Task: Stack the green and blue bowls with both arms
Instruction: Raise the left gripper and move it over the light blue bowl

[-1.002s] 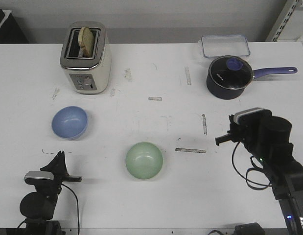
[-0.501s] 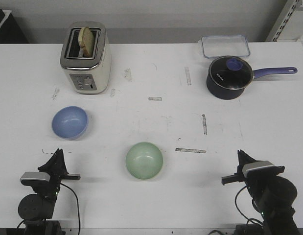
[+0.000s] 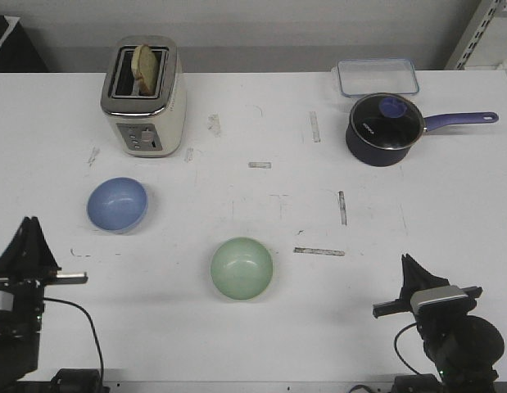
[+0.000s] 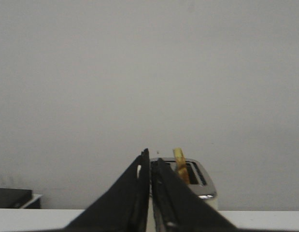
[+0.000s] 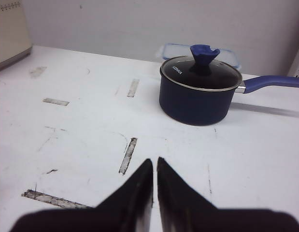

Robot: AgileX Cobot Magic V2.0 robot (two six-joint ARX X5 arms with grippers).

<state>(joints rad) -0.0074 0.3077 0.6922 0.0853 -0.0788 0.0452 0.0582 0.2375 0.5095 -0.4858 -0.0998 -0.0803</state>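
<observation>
Left hand (image 3: 28, 229) pulled back; both hands pinched empty; toaster (image 3: 144, 97) beyond blue bowl (image 3: 116, 205)

White brand lettering, seemingly "KONKA", on the glass lid (image 5: 201, 72) of the dark saucepan (image 5: 197, 99)

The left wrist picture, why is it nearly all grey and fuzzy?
Left wrist view: the camera faces a plain grey wall, with soft focus; the closed black fingers and cream-and-chrome toaster break it. Right wrist view: sharper, with the lidded dark blue saucepan casting a soft shadow.
</observation>
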